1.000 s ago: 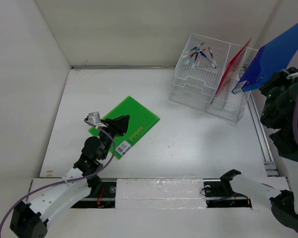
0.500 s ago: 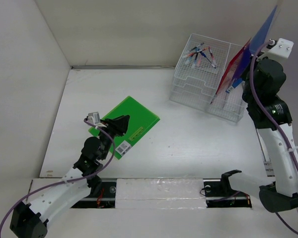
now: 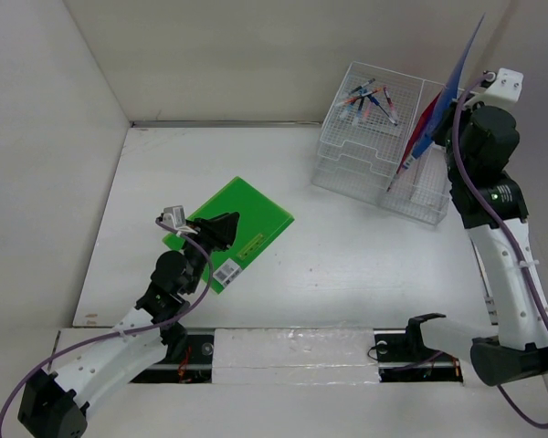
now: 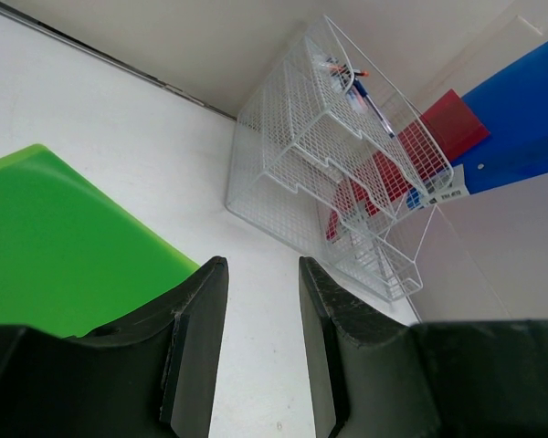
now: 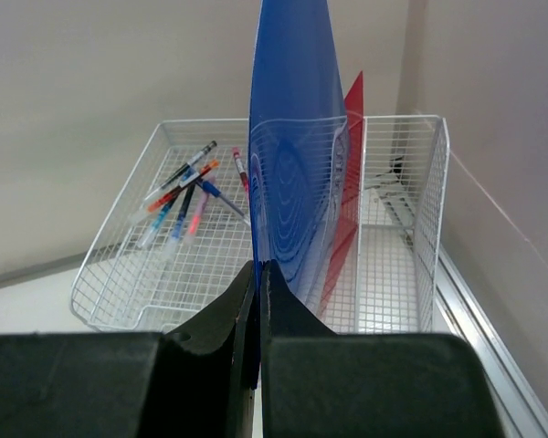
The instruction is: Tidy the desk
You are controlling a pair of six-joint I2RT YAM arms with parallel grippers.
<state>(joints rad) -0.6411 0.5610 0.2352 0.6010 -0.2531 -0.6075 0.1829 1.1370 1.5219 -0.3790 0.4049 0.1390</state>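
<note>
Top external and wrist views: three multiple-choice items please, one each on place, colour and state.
1. The pens lie: A on the top tray of the wire rack; B in a cup; C in a drawer.
2. The flat folder on the desk is: A red; B green; C blue.
3. The right gripper has its jaws: A wide open; B shut on the blue folder; C shut on nothing.
Answers: 1 A, they rest on the top mesh tray; 2 B, it is bright green; 3 B, the jaws pinch the upright sheet's lower edge.
</note>
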